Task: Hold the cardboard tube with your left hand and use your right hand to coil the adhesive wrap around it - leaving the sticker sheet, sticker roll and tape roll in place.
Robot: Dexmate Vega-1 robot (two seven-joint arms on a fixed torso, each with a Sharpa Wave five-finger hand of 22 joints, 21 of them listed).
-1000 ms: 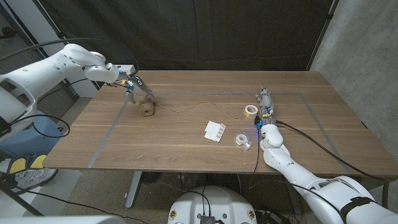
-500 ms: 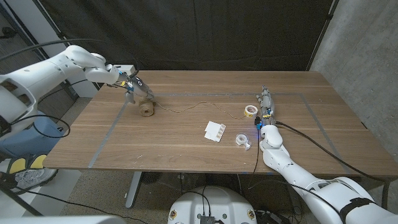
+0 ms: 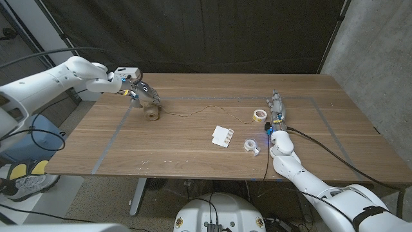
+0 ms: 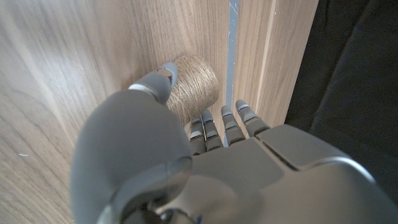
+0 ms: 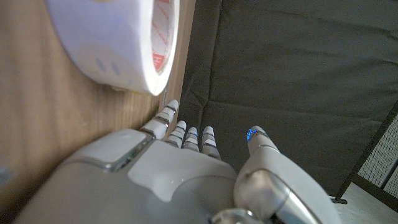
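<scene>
The left arm has dropped a little since a second ago: its elbow sits lower, and the left hand (image 3: 143, 92) has edged slightly right over the tube (image 3: 150, 115), which has not moved. The right hand (image 3: 277, 109) stays where it was at the right side of the table (image 3: 193, 145), and the string, sheet and both rolls lie as before.

The tube lies on the far left of the table, wound in tan twine-like wrap. In the left wrist view the left hand (image 4: 186, 155) reaches down on the tube (image 4: 193, 87); the thumb tip touches its side and the other fingertips (image 4: 214, 121) come against it from the opposite side, so the hand appears to grasp it lightly. A thin strand of wrap (image 3: 193, 111) trails from the tube across the table toward the right, ending near the tape roll (image 3: 259, 115).

The right hand stands stretched out, fingers straight and together, holding nothing, just right of the tape roll. In the right wrist view the tape roll (image 5: 118, 43) is white with red printing on its inner core; the letters are too blurred to read.

The sticker sheet (image 3: 223, 135), white with a row of small reddish marks, lies near the middle. The sticker roll (image 3: 251, 145), small and pale, sits just right of it, nearer the front edge. No writing on either can be read.
</scene>
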